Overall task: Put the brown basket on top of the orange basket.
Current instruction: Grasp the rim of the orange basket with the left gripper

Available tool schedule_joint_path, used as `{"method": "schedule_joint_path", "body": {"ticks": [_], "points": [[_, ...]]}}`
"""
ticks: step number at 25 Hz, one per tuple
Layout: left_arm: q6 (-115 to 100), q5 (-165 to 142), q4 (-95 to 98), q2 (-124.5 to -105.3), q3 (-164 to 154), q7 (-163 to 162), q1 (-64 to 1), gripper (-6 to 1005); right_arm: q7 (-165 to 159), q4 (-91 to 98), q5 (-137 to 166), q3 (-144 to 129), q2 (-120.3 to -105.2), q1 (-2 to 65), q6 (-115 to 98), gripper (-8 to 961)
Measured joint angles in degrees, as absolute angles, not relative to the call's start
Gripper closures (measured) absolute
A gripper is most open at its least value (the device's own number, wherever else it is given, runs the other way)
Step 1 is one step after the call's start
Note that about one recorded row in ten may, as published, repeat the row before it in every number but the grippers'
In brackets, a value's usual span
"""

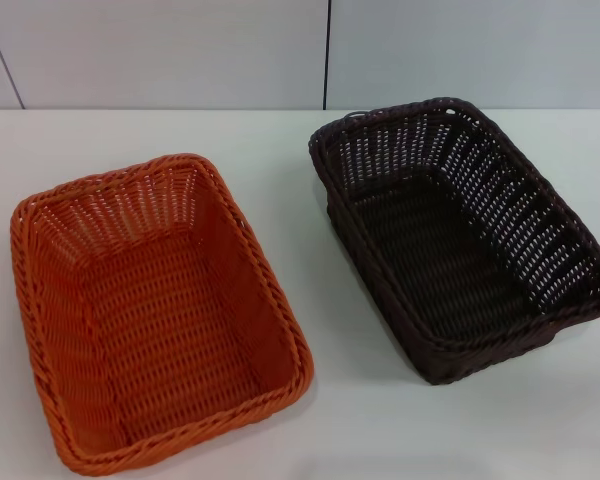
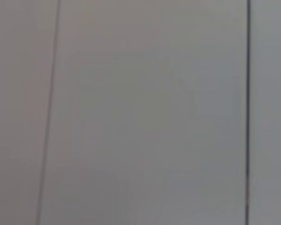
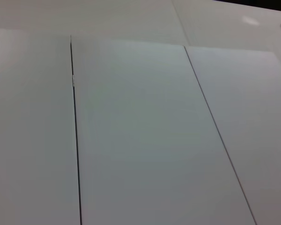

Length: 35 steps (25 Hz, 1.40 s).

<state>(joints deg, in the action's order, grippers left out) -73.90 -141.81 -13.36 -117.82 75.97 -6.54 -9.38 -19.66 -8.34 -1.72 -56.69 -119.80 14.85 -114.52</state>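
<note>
Head view: orange basket (image 1: 155, 315) on the white table (image 1: 330, 420), left; brown basket (image 1: 460, 235) beside it, right, apart. No gripper visible. Wrist views: only pale panels (image 3: 140, 140); grippers' state impossible to tell.

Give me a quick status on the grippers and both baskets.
Neither gripper in view. Brown basket on the table, right of the orange basket, apart, not stacked. Both empty, upright. Nothing between them.

Only a plain pale grey panelled surface (image 2: 145, 117). Crossed by a thin dark seam (image 2: 247, 112) near one edge. Fainter slanted line (image 2: 48, 112) near the other.
</note>
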Motion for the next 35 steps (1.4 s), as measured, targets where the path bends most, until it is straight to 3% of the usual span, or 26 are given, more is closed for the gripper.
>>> {"method": "schedule_joint_path", "body": {"ticks": [6,9,11,12,15,17,21,23,25,27,28,31,32,35], "points": [[-68.5,-145.5,-19.4,-116.66,76.1,-6.2,-8.2,199,-19.7,-8.3,-1.6,-56.7,-119.80,14.9,-115.1,119],[-56.9,-150.1,-31.2,-114.01,78.0,-4.8,-5.6,199,-19.7,-8.2,-1.6,-56.7,-119.78,14.9,-115.3,119],[-56.9,-150.1,-31.2,-114.01,78.0,-4.8,-5.6,199,-19.7,-8.2,-1.6,-56.7,-119.74,15.0,-115.3,119],[-42.9,-155.2,-45.0,-113.46,83.7,-0.3,-2.7,198,-19.7,-8.2,-1.6,-56.7,-119.72,15.1,-115.3,119],[-36.5,-157.8,-50.9,-114.15,86.8,2.0,-1.5,198,-19.7,-8.2,-1.6,-56.7,-119.71,15.5,-115.3,119],[-20.9,-162.5,-64.3,-115.29,90.4,2.7,1.0,198,-19.7,-8.3,-1.6,-56.7,-119.70,15.7,-115.3,119],[-12.8,-163.7,-70.5,-115.38,90.8,2.7,1.8,197,-19.7,-8.3,-1.6,-56.7,-119.72,15.9,-115.1,120],[6.3,-164.0,-82.2,-115.58,92.4,3.0,2.2,197,-19.7,-8.2,-1.6,-56.7,-119.64,16.4,-115.1,120],[6.3,-164.0,-82.2,-115.58,92.4,3.0,2.2,196,-20.0,-7.8,-1.7,-56.6,-119.52,16.5,-115.4,120],[17.2,-164.0,-87.8,-115.99,94.0,3.5,1.8,196,-20.2,-7.6,-1.8,-56.6,-119.49,16.5,-115.5,120],[34.5,-164.0,-96.1,-117.36,97.3,6.3,-0.4,196,-20.5,-7.2,-2.0,-56.6,-119.38,16.5,-115.6,120],[41.0,-164.0,-99.1,-117.93,98.8,7.8,-1.6,195,-20.6,-6.8,-2.0,-56.6,-119.27,16.5,-115.5,120],[54.2,-163.7,-105.8,-118.12,99.8,8.2,-4.1,195,-20.6,-6.6,-1.9,-56.6,-119.21,16.5,-115.3,120],[56.6,-163.7,-107.6,-118.14,99.8,8.0,-4.5,195,-20.4,-5.3,-2.0,-56.6,-119.26,16.6,-115.1,120]]}}
